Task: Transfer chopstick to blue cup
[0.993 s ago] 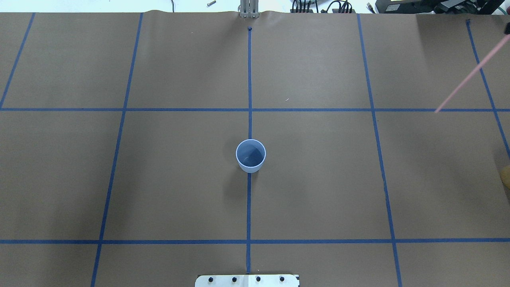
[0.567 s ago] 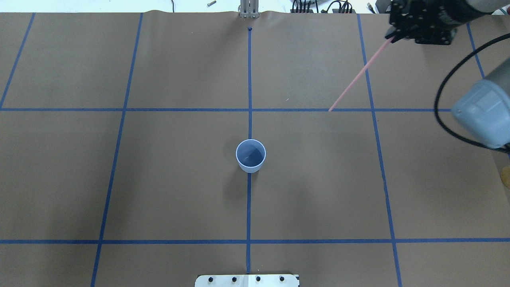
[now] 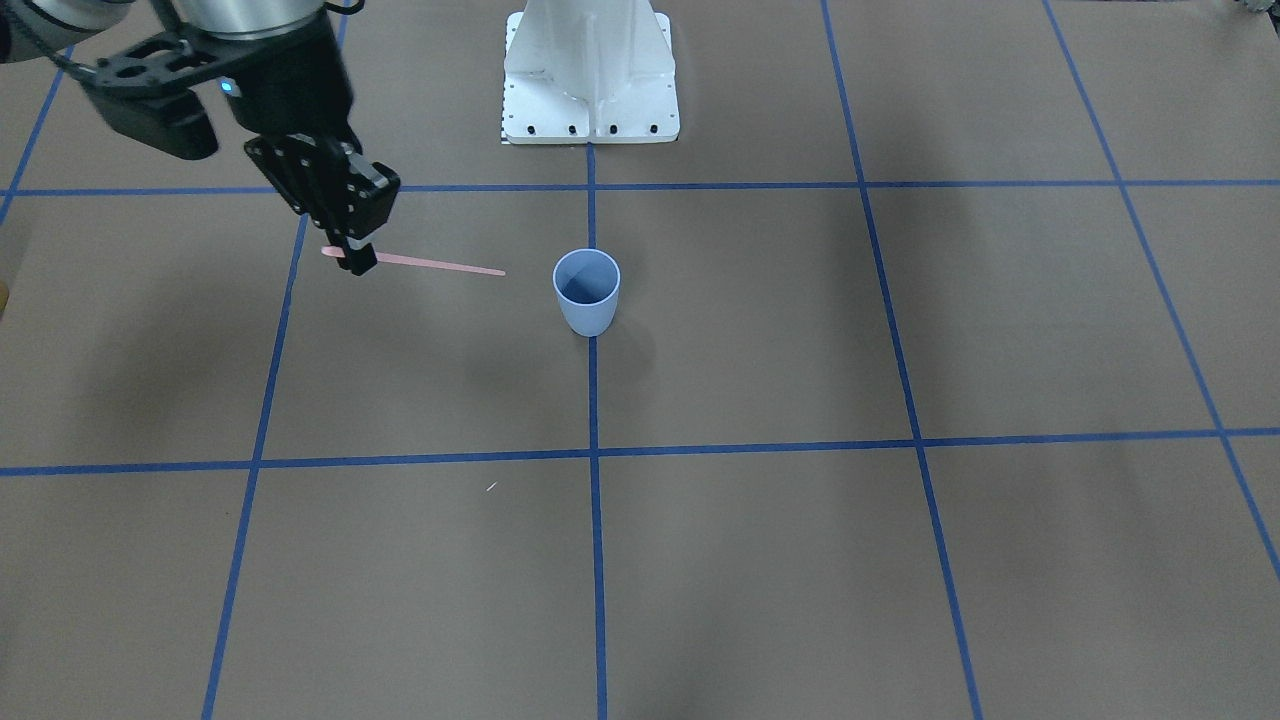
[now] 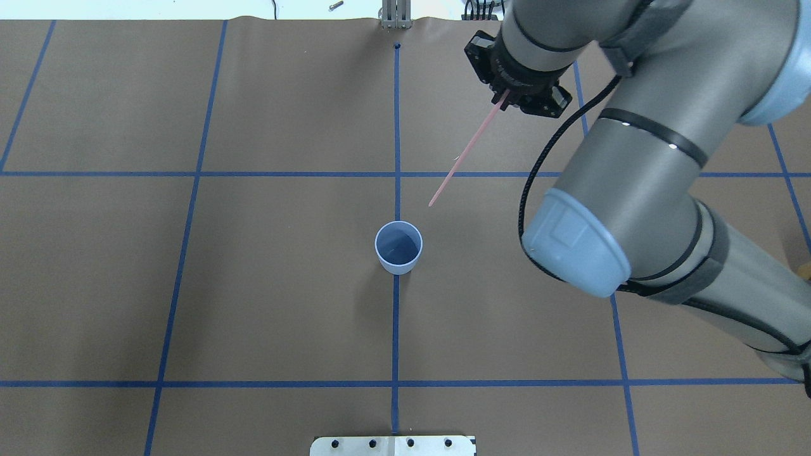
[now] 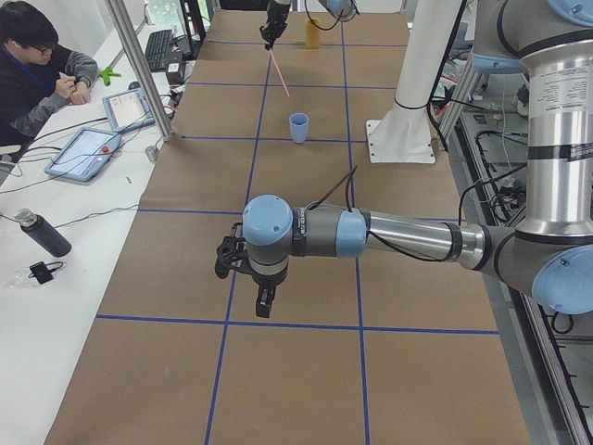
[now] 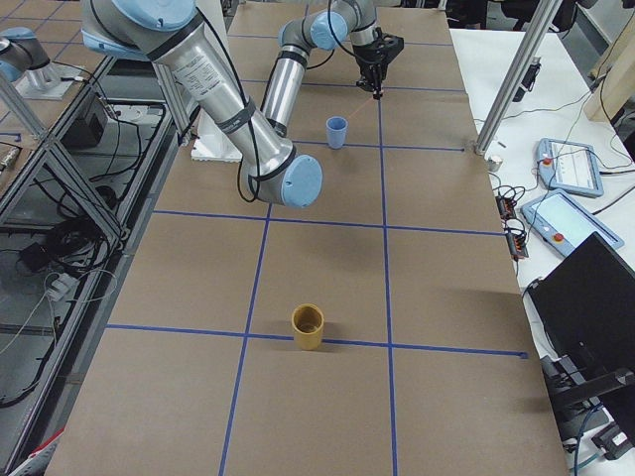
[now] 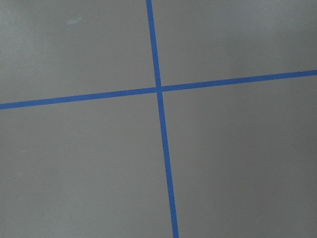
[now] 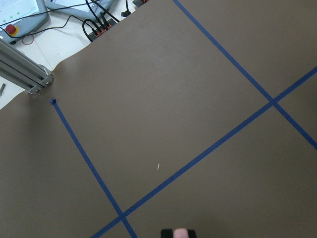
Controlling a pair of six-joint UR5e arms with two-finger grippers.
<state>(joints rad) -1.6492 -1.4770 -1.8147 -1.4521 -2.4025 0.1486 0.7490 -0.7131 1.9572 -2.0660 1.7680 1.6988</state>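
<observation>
Overhead exterior shows you the right gripper clamped on the upper end of the thin pink chopstick, whose free tip slants toward the small blue plastic cup without touching it. You cannot tell whether the left gripper is open.

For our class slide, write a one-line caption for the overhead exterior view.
Right gripper holds a pink chopstick, its free tip short of the blue cup.
</observation>
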